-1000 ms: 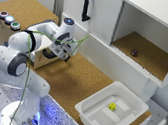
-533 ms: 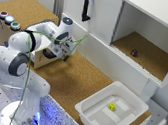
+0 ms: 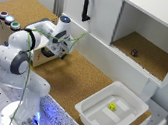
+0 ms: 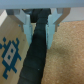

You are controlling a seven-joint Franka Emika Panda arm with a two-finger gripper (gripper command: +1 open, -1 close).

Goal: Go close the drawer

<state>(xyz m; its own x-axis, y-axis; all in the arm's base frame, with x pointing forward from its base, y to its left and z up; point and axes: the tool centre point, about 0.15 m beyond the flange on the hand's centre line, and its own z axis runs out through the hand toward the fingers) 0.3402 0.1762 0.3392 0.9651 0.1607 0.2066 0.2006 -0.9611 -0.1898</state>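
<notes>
The drawer (image 3: 43, 57) is a small pale plywood piece belonging to a low wooden box (image 3: 8, 26) topped with three round coloured buttons (image 3: 9, 19), at the exterior view's left on the cork table (image 3: 81, 85). Its black handle (image 4: 36, 52) runs between the two pale fingers (image 4: 52, 31), which sit close on either side of it, seemingly clamped. In the exterior view the arm (image 3: 48, 32) hides part of the drawer front, so how far out it stands cannot be told. The wrist view is blurred.
</notes>
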